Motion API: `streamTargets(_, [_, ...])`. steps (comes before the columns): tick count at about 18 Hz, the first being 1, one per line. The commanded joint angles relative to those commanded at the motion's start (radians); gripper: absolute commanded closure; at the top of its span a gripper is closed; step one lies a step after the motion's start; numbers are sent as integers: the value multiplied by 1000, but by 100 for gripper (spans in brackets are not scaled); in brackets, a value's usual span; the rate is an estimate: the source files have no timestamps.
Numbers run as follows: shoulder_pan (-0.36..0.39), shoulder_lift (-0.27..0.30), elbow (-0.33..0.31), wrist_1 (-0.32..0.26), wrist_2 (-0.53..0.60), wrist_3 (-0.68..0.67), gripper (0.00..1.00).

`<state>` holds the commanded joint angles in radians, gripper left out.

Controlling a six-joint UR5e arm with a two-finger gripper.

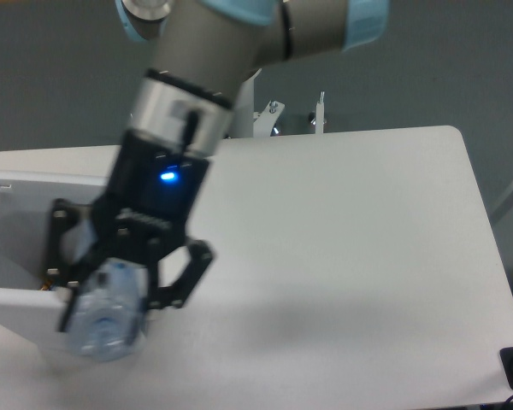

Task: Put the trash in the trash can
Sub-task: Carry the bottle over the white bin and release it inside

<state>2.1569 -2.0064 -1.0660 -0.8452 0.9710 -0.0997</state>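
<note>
The gripper is closed around the clear plastic bottle, fingers clamped on either side of it; the bottle hangs between them, raised off the table; the white trash can sits directly behind and beneath the gripper, largely hidden by it.

I'm seeing the clear plastic bottle showing as thin, glossy, see-through plastic, its ribbed wall catching pale blue glints. The gripper clamping it is looking like matt black plastic or coated metal, with a small blue light glowing on its body. Above it, the arm's wrist band is shining as brushed silver metal, the arm's shell is reading as smooth matt grey, and its joint caps are looking like light blue plastic. The trash can is appearing as smooth white plastic. The table is showing a plain, matt white top.
</note>
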Motion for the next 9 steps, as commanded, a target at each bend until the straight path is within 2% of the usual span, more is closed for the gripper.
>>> streamTargets(7, [-60,9,-94,2,5,98,35])
streamTargets(8, [-61,9,-98,2,6,109,27])
streamTargets(9, [-61,11,-101,2,8,112,27])
